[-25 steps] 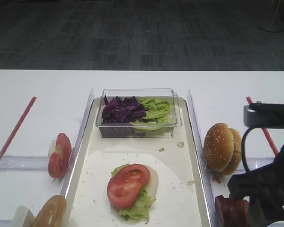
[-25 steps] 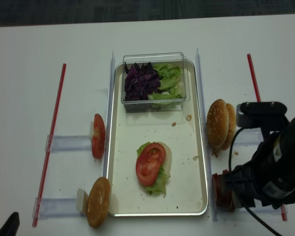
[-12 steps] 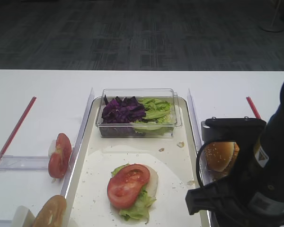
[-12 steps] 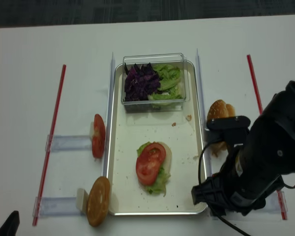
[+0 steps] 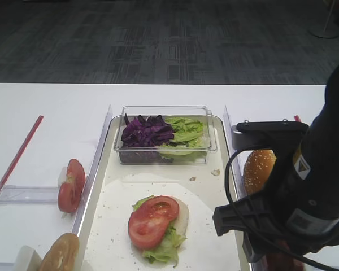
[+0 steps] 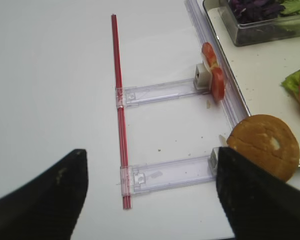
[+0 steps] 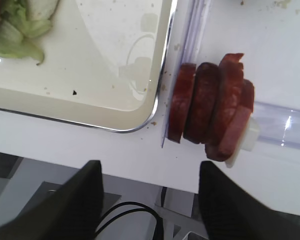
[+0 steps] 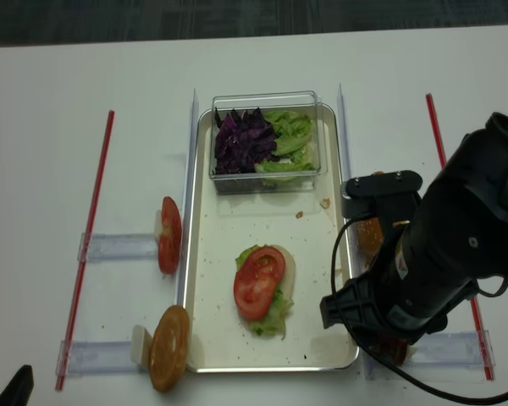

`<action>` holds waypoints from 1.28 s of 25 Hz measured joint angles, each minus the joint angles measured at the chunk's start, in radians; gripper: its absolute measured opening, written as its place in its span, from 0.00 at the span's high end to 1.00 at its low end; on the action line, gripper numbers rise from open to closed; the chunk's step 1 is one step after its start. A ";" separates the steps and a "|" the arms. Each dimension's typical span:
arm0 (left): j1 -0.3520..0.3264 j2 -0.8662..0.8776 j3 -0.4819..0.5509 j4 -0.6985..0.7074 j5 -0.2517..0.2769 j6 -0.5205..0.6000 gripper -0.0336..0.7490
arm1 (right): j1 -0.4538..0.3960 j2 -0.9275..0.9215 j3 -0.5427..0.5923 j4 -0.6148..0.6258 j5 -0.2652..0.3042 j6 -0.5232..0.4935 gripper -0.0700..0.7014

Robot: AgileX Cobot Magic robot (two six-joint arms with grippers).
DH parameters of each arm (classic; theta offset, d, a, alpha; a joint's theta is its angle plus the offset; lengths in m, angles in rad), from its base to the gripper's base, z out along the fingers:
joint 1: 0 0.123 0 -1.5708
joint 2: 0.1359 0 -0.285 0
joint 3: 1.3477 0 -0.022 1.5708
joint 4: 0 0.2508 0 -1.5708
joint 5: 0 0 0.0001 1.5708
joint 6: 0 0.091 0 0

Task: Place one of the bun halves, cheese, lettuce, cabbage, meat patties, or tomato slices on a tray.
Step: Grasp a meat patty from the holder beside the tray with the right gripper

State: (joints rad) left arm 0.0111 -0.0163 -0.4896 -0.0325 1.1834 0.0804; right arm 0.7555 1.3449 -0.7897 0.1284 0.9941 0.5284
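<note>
While the meat patties point(image 7: 210, 115) stand on edge in a short row against a white stop on a clear plastic rail point(image 7: 280, 132), they sit just outside the tray point(image 5: 104, 226), beside its near right corner, with nothing touching them. On the tray's near half a tomato slice point(image 5: 152, 220) lies on lettuce point(image 5: 164, 248) over a pale round slice. At the tray's far end a small clear box point(image 5: 165, 135) holds the cabbage point(image 5: 146, 131) on its left and more lettuce on its right. The bun halves point(image 5: 259, 169) stand on edge off the tray's right side, largely hidden behind the right arm point(image 5: 305, 186), which hangs over the tray's right rim. The right gripper point(image 7: 150, 200) hovers low by the patties; its two fingers point(image 7: 70, 205) stand well apart with nothing between them. Off the tray's left side, tomato slices point(image 5: 72, 183) stand on another rail, and one bun half point(image 6: 264, 146) leans at the near left corner. The left gripper point(image 6: 150, 200) hangs over the table's left part, its fingers spread wide and empty. Red strips point(image 6: 119, 100) run along the table on both sides.
</note>
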 joint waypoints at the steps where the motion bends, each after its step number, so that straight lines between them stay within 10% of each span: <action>1: 0.000 0.000 0.000 0.000 0.000 0.000 0.33 | 0.000 0.000 0.000 0.000 0.000 0.000 0.32; 32: 0.000 -0.002 0.000 0.000 0.000 0.000 0.33 | 0.000 0.158 -0.036 -0.043 -0.097 -0.024 0.36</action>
State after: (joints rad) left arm 0.0111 -0.0180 -0.4896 -0.0325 1.1834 0.0804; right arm 0.7555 1.5027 -0.8261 0.0851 0.8970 0.5047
